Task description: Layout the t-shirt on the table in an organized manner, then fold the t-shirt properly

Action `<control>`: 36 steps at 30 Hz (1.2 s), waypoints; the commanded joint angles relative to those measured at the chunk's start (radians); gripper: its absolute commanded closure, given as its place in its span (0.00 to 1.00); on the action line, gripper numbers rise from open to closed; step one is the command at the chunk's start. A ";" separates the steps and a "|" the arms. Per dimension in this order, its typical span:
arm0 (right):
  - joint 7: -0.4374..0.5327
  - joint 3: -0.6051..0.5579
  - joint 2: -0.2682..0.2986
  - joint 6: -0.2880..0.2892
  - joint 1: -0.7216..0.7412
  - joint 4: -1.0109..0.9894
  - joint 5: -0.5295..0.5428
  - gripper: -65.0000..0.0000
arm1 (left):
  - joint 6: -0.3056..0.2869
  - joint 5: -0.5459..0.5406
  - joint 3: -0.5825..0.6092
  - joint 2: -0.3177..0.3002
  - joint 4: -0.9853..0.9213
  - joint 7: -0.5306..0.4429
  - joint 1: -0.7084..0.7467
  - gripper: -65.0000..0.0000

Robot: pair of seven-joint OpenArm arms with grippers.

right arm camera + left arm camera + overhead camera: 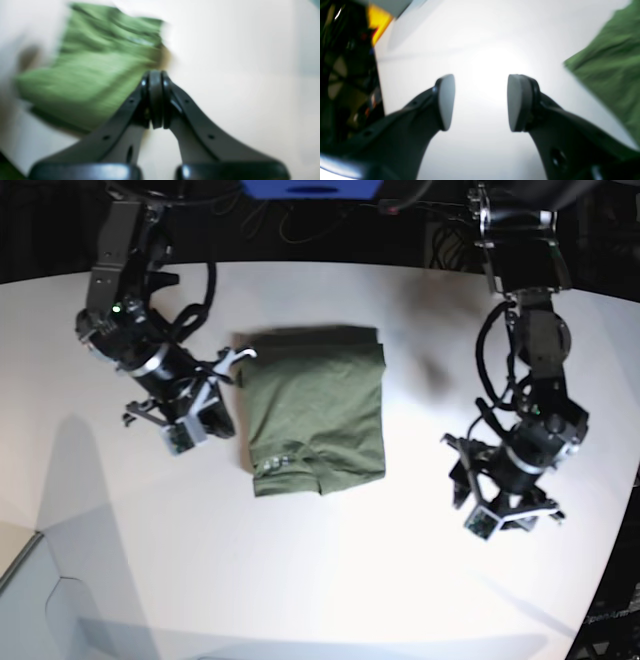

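**Kid:** What do you see close up?

**Me:** My left jaws (481, 102) first. They stand apart, and nothing is between them. Under them is only the bare white table (480, 37). One green edge of the t-shirt (612, 65) peeks in at the side.

**Kid:** And your other jaws?

**Me:** My right jaws (156, 100) are pressed together. I see no cloth caught in them. The shirt lies just past their tips, all blurry.

**Kid:** Where is the shirt on the table?

**Me:** In the middle, a bit toward the far side, between my two arms. It lies as a neat, tall block with straight sides. The near edge shows a small pale mark. I think the folding is mostly done, or nearly so.

**Kid:** Is it heavy?

**Me:** I guess not. It looks soft, thin and floppy. It will sag if I lift one corner, and the layers may slide apart. The table looks shiny, so the shirt may slip when pushed.

**Kid:** So where would you grab it?

**Me:** At the two near corners, one for each arm. I would pinch all the layers at once. Then I could lift the near edge over to the far edge.
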 commanded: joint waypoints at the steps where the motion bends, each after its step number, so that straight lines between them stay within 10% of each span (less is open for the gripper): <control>1: 0.027 -0.032 -0.013 0.008 0.001 0.019 0.016 1.00 | 0.001 -0.018 -0.029 -0.014 0.033 -0.025 0.011 0.50; 14: 0.251 -0.172 -0.030 0.008 -0.040 -0.400 0.016 1.00 | 0.001 -0.018 -0.307 -0.061 0.173 -0.025 0.234 0.50; 29: 0.252 -0.164 0.021 0.008 -0.111 -0.092 0.016 1.00 | 0.001 -0.020 -0.339 -0.050 0.210 -0.025 0.298 0.50; 36: 0.263 -0.095 0.045 0.008 -0.035 -0.313 0.015 1.00 | 0.001 -0.020 -0.339 -0.050 0.211 -0.026 0.341 0.50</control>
